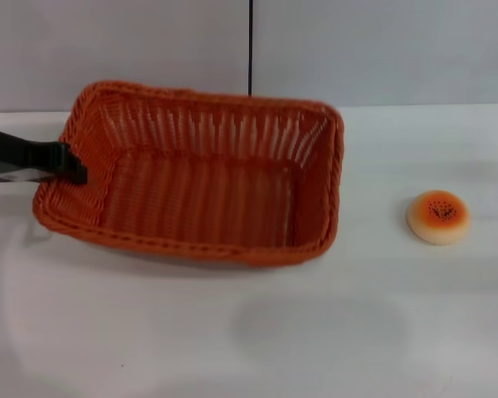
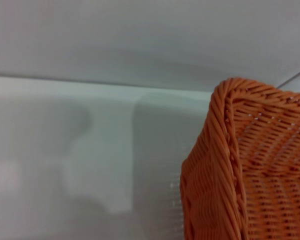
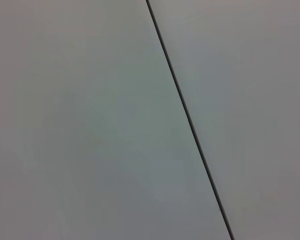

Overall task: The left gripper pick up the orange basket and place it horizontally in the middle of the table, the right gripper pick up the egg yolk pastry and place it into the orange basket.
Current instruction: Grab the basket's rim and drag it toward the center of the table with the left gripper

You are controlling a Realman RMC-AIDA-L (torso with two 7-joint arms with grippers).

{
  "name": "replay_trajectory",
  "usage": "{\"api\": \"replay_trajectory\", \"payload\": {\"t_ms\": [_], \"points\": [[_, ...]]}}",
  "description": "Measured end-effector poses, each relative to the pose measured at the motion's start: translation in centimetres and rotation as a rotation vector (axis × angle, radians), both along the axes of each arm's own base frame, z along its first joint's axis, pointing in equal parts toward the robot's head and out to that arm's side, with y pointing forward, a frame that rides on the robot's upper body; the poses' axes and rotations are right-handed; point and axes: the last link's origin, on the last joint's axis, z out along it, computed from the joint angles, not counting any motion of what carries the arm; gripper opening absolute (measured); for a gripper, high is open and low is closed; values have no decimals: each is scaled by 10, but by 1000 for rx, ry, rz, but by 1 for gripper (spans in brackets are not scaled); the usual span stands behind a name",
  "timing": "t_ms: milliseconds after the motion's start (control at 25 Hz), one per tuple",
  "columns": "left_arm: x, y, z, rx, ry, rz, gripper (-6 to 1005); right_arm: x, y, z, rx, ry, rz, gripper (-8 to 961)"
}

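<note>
Head view: left gripper point(image 1: 76, 170) clamps the orange basket point(image 1: 199, 178) by its rim — a one-sided hold could let it twist; the egg yolk pastry point(image 1: 438, 216) sits apart.

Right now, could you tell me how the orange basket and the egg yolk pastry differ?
The orange basket is large, rectangular, woven and open; the egg yolk pastry is small, round and smooth. The basket is gripped at its rim by the left end effector; the pastry lies free. Both sit on the table and are orange-toned.
</note>
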Motion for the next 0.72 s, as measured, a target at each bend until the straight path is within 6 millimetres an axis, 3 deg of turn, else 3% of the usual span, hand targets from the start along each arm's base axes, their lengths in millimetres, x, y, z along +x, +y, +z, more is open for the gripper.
{"api": "replay_trajectory", "payload": {"t_ms": [280, 720], "points": [[-10, -9, -8, -11, 21, 14, 163, 0, 1, 0, -3, -3, 2, 581], [-1, -7, -19, 20, 45, -71, 181, -2, 1, -1, -8, -3, 10, 580]]}}
